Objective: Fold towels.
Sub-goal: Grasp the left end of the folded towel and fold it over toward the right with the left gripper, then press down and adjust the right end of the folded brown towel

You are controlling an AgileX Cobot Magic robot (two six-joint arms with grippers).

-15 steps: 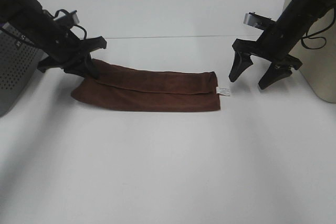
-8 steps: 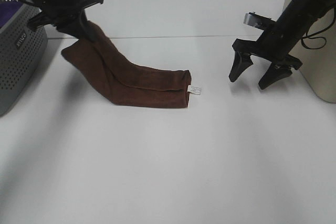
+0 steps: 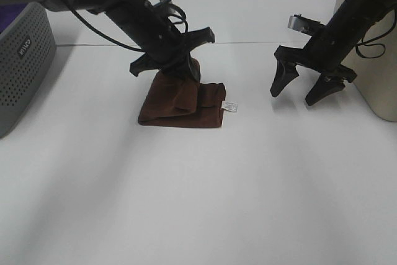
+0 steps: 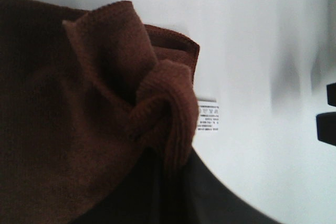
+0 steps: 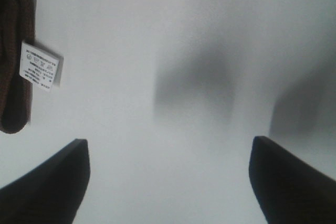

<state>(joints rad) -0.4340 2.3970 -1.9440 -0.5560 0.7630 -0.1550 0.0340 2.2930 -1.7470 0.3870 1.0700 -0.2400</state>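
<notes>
Filling the left wrist view, the bunched towel [image 4: 79, 103] hides the fingertips of the left claw [image 3: 185, 72] clenched on it. The right claw [image 3: 293, 96] hangs spread above the surface [image 3: 248, 184].

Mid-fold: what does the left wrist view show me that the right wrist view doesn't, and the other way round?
Left wrist only: the towel up close, its bunched, doubled-over end piled on the layer beneath. Right wrist only: the right end effector open, its fingers wide apart over bare table. Both: the white tag at the towel's edge, lying on the white table.
</notes>
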